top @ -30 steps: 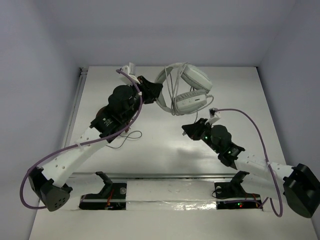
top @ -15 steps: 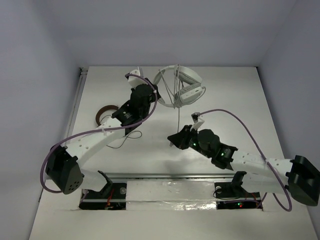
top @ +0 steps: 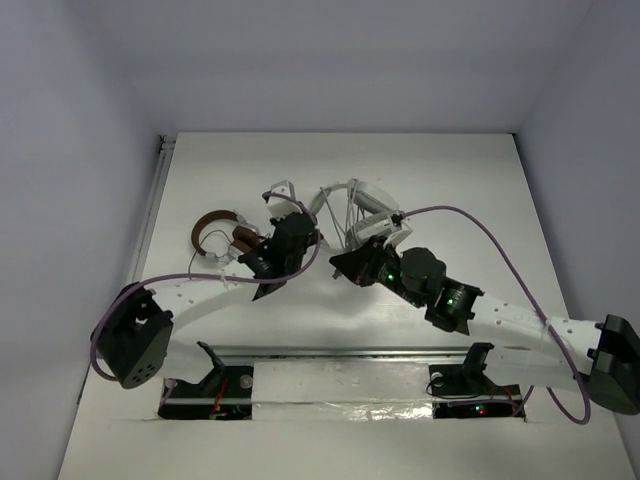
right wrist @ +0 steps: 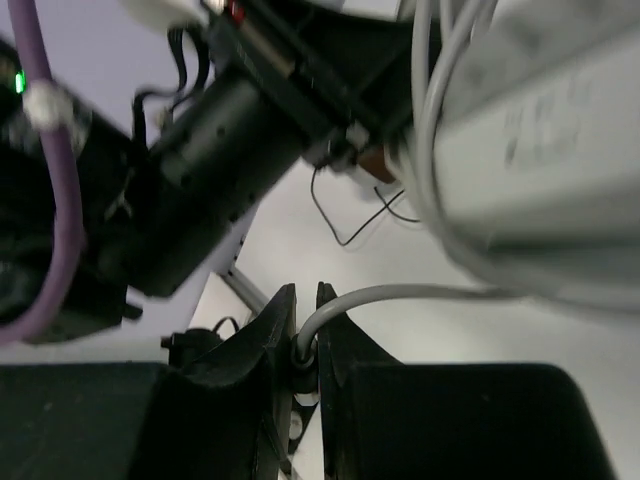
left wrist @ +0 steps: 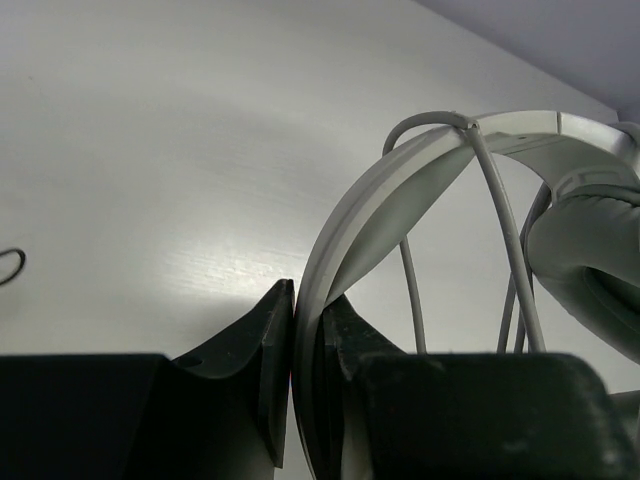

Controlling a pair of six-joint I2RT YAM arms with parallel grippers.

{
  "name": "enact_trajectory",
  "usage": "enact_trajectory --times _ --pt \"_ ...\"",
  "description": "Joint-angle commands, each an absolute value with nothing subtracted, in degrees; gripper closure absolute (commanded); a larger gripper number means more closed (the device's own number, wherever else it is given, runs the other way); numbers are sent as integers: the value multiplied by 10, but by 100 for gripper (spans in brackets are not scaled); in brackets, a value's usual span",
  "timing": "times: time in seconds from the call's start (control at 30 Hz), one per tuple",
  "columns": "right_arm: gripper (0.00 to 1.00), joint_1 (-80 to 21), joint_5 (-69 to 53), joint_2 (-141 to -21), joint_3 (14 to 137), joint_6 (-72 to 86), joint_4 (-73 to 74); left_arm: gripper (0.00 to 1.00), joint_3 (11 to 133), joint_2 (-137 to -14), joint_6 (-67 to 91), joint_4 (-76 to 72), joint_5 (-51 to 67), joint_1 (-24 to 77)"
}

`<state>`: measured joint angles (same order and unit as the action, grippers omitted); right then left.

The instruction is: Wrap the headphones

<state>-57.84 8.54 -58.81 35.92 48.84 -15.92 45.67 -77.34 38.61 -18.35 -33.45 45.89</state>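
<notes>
Two end effectors are clenched: the left end effector (left wrist: 308, 300) pinches the pale headband (left wrist: 400, 185) of the headphones (top: 366, 197), and the right end effector (right wrist: 305, 300) grips their thin grey cable (right wrist: 400, 293). The headphones hang between both arms over the middle of the surface (top: 460, 180), right of a brown headset (top: 214, 226)

Your white and light-grey headphones (top: 362, 200) are near the middle of the table (top: 480, 190), between the two arms. The headband (left wrist: 375, 200) is clamped edge-on in your left pincer (left wrist: 305, 300) and arcs up and to the right. A padded oblong earcup (left wrist: 590, 260) shows on the right in the left wrist view. The thin grey cable (left wrist: 498, 215) crosses the headband in several strands, and one strand is pinched in your right pincer (right wrist: 305, 310).
</notes>
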Motion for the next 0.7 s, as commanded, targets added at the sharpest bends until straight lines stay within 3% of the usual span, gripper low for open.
enact_trajectory --times 0.0,0.27,0.67 --pt "99 -587 156 -597 398 514 -235 100 440 -728 413 -276 -355 489" --pt "97 -587 303 -666 417 555 -246 100 416 -716 417 -251 -369 547" --pt "97 -587 484 -666 373 653 -240 100 408 -712 453 -205 -364 575"
